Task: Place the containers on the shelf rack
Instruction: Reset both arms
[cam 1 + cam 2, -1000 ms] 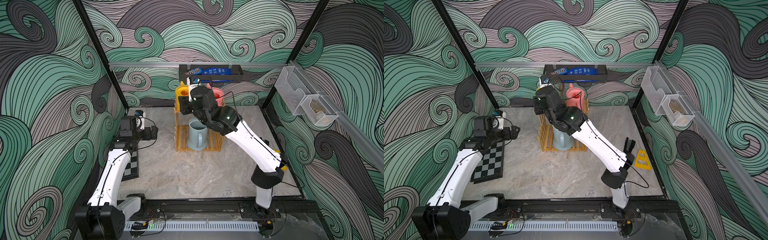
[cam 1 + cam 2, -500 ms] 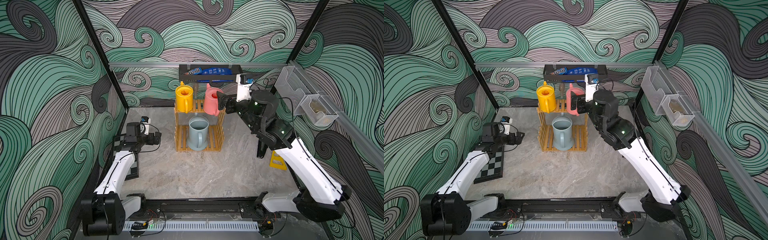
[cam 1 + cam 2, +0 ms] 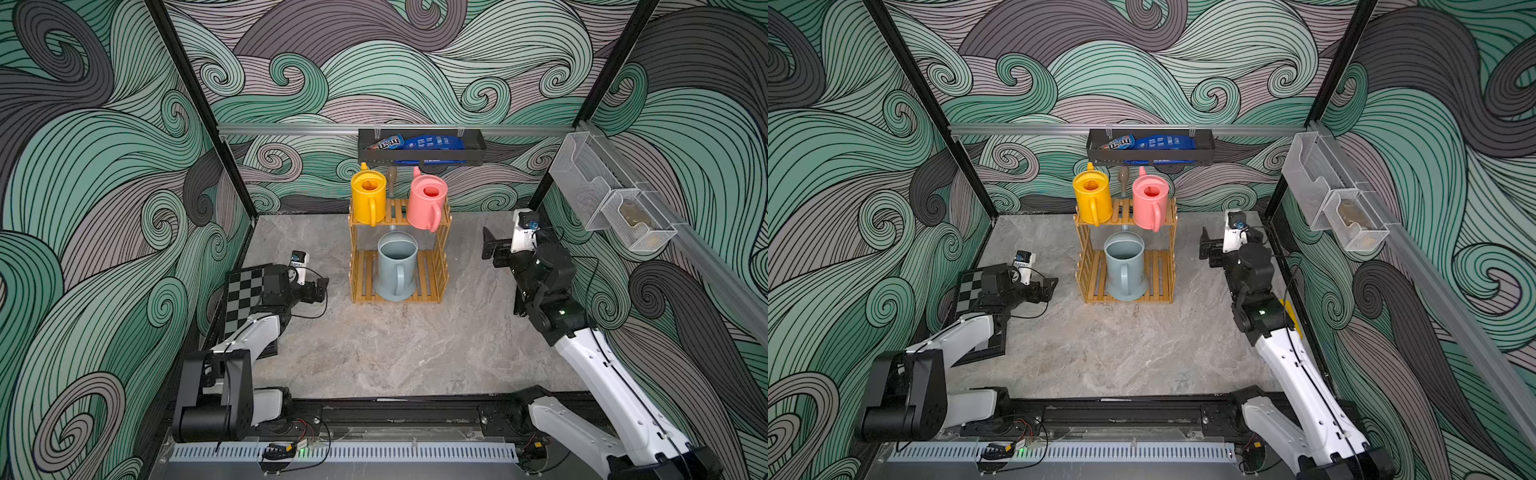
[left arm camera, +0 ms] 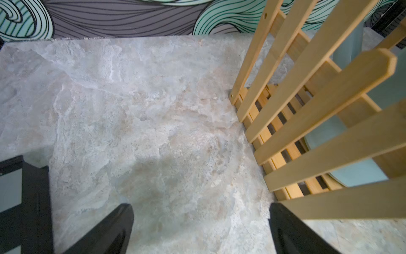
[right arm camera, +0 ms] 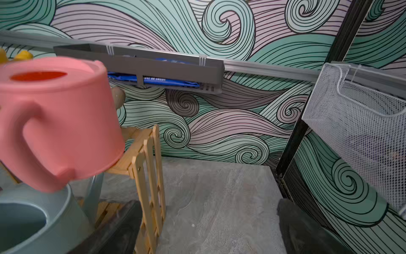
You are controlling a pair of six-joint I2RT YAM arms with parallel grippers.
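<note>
In both top views the wooden shelf rack point(image 3: 428, 276) point(image 3: 1160, 274) stands at the back middle. On its top tier are the yellow can point(image 3: 368, 199) point(image 3: 1092, 199) and the pink can point(image 3: 426, 203) point(image 3: 1148, 203). The large blue-grey can point(image 3: 395, 266) point(image 3: 1124, 266) fills the lower tier. My left gripper point(image 3: 322, 286) point(image 4: 201, 220) hangs open and empty over bare table, left of the rack point(image 4: 307, 72). My right gripper point(image 3: 490, 245) point(image 5: 208, 220) is open and empty to the rack's right, apart from the pink can point(image 5: 66, 123).
A black tray point(image 3: 419, 156) with snack packets hangs on the back wall above the rack. White mesh baskets point(image 3: 602, 195) hang on the right wall. A chessboard point(image 3: 243, 291) lies under the left arm. A yellow piece point(image 3: 1291, 316) lies behind the right arm.
The right arm has let go of the yellow can on the top tier and swung back from the rack to the right, jaws now wide. The left gripper shifted slightly.
</note>
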